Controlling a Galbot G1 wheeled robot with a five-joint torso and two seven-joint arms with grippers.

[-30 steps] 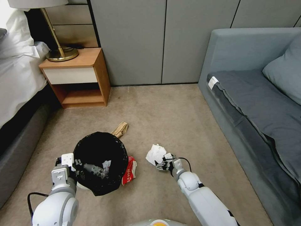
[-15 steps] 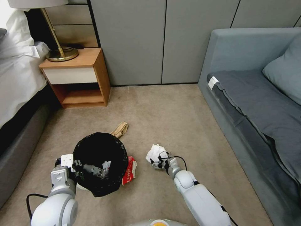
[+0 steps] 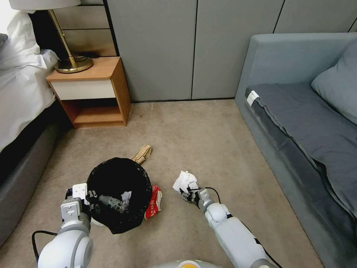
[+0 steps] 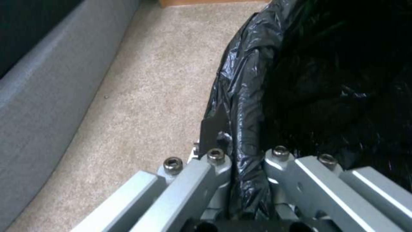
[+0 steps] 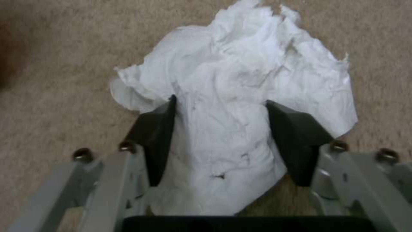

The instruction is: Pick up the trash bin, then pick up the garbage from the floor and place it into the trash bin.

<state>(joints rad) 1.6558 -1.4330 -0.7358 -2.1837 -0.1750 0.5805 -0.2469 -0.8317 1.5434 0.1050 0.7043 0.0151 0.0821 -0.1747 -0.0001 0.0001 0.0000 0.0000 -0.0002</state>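
Progress since the two preceding head views lies wholly with the right arm: the right gripper (image 3: 189,193) has advanced from just short of the crumpled white tissue (image 3: 184,181) until the fingers (image 5: 156,135) straddle its near portion. In the right wrist view the two dark fingers stand spread, one on either side of the paper, and they appear to touch its flanks without squeezing it. The tissue lies on the floor (image 3: 208,149), flat and unlifted. Judgement: the approach is finished and the closing of the grasp is the step in hand; nothing from this piece has yet reached the bin.

The left gripper (image 4: 247,161) has not shifted over the same interval. Its fingers are pressed together on the black liner folded over the rim of the trash bin (image 3: 119,193), one finger outside and one inside. The bin sits to the robot's left of the tissue, held a little off the carpet by the look of it, though that gap cannot be confirmed. Pale scraps already lie inside it.

A red snack wrapper (image 3: 154,201) lies on the floor against the bin's right side, between bin and tissue. Farther off, a brown paper bag (image 3: 142,152) lies beyond the bin's far rim. Both remain to be collected.
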